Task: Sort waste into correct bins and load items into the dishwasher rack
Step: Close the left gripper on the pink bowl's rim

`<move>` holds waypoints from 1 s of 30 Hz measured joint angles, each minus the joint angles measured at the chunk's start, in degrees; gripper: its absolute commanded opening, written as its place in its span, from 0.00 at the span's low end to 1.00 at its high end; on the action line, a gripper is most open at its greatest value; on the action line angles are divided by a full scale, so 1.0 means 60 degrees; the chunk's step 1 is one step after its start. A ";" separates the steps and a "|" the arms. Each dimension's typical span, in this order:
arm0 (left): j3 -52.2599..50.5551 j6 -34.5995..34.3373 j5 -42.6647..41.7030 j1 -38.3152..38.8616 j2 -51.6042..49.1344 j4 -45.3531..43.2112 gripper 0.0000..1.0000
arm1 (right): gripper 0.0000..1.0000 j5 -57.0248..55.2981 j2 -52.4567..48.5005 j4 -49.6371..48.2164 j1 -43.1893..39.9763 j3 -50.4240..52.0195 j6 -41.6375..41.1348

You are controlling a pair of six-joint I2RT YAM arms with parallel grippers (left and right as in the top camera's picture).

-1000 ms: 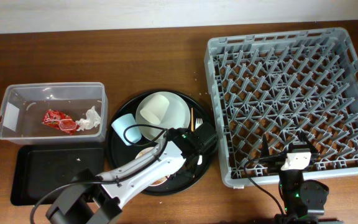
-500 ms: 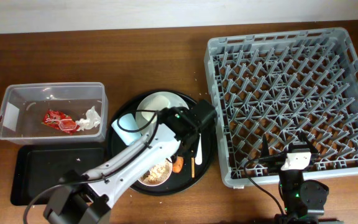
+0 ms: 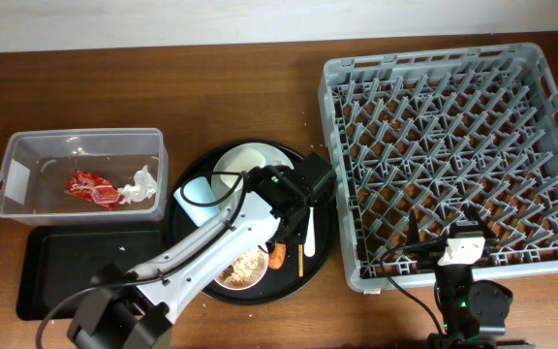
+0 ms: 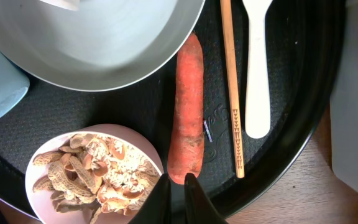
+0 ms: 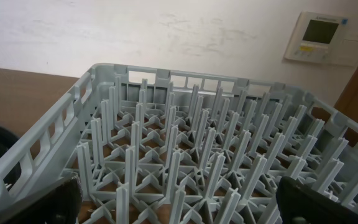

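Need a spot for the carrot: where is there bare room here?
Free: the shallow black rectangular tray, beside the clear plastic tub; the grey pegged plastic rack, holding nothing; bare wood between tub and rack at the back. Crowded: the round black tray, packed with grey-green plate, light blue cup, bowl of scraps, orange carrot, wooden chopstick, white fork.

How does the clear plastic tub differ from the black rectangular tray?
The clear rectangular plastic tub is see-through with tall walls; the shallow black rectangular tray is opaque with a low rim. The tub holds a red crinkled wrapper and white crumpled tissue; the tray shows neither. Both are rectangular.
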State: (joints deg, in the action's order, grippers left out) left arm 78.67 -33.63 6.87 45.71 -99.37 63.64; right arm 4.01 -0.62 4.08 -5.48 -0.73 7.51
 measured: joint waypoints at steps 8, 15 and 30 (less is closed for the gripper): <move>0.0000 -0.0452 0.0357 0.0000 0.0000 0.0288 0.22 | 0.99 -0.0004 0.0000 0.0000 0.0000 0.0000 0.0004; -0.0047 -0.1647 0.0528 0.0000 0.0000 0.0630 0.22 | 0.99 0.0000 0.0000 0.0000 0.0000 0.0000 0.0004; -0.1453 -0.2342 0.0066 0.0000 -0.0004 -0.0550 0.23 | 0.99 0.0000 0.0000 0.0000 0.0000 0.0000 0.0004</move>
State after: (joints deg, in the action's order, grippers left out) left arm 69.95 -47.68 7.27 45.71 -99.39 60.34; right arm 4.01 -0.62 4.08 -5.48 -0.73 7.53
